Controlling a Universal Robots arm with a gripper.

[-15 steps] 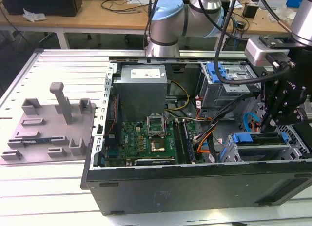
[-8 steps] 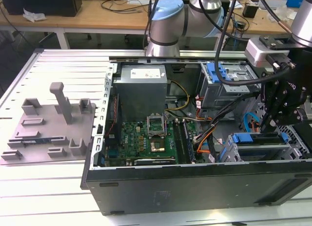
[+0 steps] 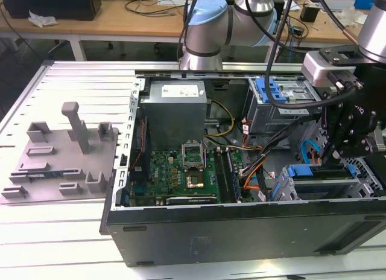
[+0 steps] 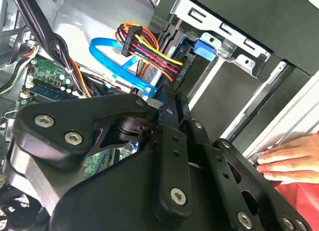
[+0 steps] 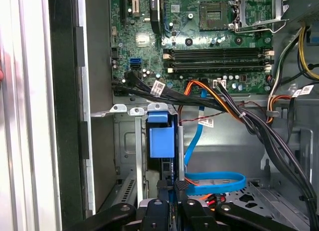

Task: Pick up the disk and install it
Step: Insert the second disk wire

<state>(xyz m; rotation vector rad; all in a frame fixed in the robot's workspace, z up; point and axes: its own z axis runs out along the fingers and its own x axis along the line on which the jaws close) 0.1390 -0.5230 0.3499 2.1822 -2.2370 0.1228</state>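
Blue-framed disk (image 5: 162, 136) seated in bay; hand (image 4: 291, 156) beside case.

So the whole setup is carried by a white slatted bench (image 3: 72, 87), seen in the exterior view. An open black computer case (image 3: 241, 222) is laid on its side on the bench, towards the exterior view's right, with its inside exposed upward. Just beside it, on the exterior view's left, a flat grey fixture plate (image 3: 60, 156) with upright blocks and a taller post is set directly on the slats. Bare slats are left in front of both.
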